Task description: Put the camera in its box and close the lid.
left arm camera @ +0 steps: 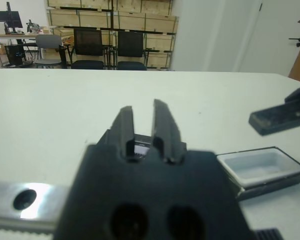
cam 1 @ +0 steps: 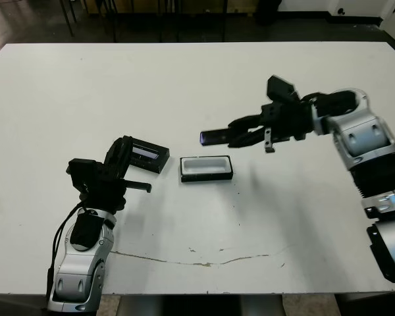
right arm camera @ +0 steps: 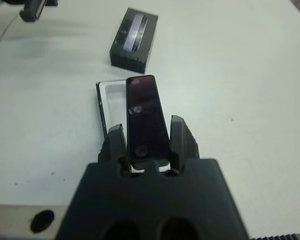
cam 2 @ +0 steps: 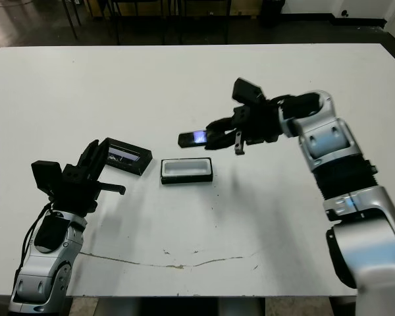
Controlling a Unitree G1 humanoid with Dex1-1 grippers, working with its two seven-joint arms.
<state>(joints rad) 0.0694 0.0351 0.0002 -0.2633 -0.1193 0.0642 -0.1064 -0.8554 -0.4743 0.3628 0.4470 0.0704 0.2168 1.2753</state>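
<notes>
The left gripper (cam 1: 128,153) sits low over the white table (cam 1: 184,79), to the left of the box (cam 1: 206,168), with its two black fingers (left arm camera: 124,125) shut on nothing; they reach toward the near end of the lid (cam 1: 149,156), but do not clamp it. The lid itself lies on the table just left of the box, apart from it, its long pale window strip facing up and its far end angled toward the box. The box rests flat on the table, open, its white lining bare inside the black rim, its long side running left to right. Above and slightly to the right of the box, clear of the table, the right gripper (cam 1: 240,135) has its fingers (right arm camera: 182,140) closed on either long side of the camera (cam 1: 214,136), pinching the rear part of it. The camera juts out beyond the fingertips toward the left, held roughly level, its free end glowing purplish-blue and hanging over the right portion of the box without touching it. In the right wrist view, the camera's dark face lines up lengthwise with the box below it.
</notes>
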